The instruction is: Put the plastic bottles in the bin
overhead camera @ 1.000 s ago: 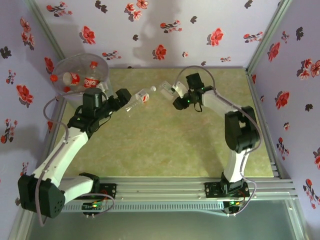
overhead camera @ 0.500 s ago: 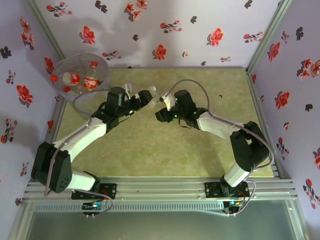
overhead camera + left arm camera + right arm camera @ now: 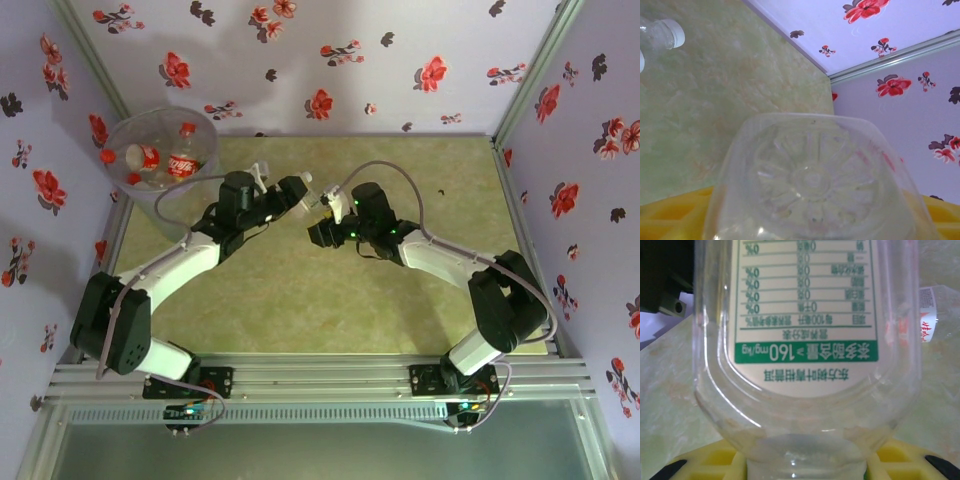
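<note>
My left gripper (image 3: 288,193) is closing on a clear plastic bottle (image 3: 299,185) with a pale, green-printed label. In the left wrist view its ribbed base (image 3: 812,180) sits between the yellow fingers (image 3: 670,212). My right gripper (image 3: 325,210) is shut on the neck of the same bottle (image 3: 805,340). The two grippers almost meet at the table's middle back. The bin (image 3: 160,109) stands at the back left corner. Inside it lie red-labelled bottles (image 3: 148,156).
Another clear bottle with a white cap (image 3: 662,34) lies on the green mat past my left gripper. The red-labelled bottle (image 3: 927,315) shows at the right edge of the right wrist view. Flowered walls enclose the table on three sides.
My left arm reached right to the green-printed bottle and its jaws began to close around it. My right arm swung left and nearer with its bottle still held.
</note>
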`<act>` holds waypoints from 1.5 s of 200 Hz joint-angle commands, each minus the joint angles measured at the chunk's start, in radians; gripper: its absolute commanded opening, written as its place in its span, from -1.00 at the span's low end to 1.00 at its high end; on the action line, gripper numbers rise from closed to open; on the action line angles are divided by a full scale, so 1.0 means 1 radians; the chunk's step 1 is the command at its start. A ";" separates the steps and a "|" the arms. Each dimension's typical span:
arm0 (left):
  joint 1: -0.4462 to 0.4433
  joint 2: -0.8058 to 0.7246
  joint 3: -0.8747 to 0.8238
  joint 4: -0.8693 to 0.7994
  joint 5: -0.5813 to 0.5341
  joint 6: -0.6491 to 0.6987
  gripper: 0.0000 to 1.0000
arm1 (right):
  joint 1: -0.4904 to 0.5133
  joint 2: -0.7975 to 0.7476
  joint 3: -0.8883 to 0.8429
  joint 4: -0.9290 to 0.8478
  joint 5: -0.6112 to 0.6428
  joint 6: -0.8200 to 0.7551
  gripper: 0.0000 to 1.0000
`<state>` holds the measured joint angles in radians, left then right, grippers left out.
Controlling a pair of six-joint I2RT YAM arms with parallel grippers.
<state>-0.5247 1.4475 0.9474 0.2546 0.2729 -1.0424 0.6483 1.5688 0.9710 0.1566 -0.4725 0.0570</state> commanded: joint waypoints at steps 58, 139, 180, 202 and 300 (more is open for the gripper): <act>0.041 0.008 0.100 -0.068 0.015 0.047 -0.02 | 0.007 -0.061 0.043 -0.017 -0.015 -0.005 0.87; 0.294 -0.049 0.604 -0.526 0.074 0.330 -0.42 | -0.085 -0.349 -0.080 -0.007 0.266 0.093 0.99; 0.549 -0.030 0.866 -0.697 0.074 0.403 -0.87 | -0.106 -0.338 -0.163 0.016 0.275 0.132 0.99; 0.668 -0.002 0.964 -0.751 -0.010 0.438 -1.00 | -0.108 -0.339 -0.191 0.002 0.286 0.132 0.99; 0.727 0.103 0.758 -0.377 -0.336 0.602 -1.00 | -0.113 -0.431 -0.265 -0.093 0.347 0.109 0.99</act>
<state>0.2138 1.5082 1.7580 -0.2527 0.0021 -0.5304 0.5423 1.1713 0.7238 0.0910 -0.1585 0.1680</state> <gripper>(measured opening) 0.553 0.993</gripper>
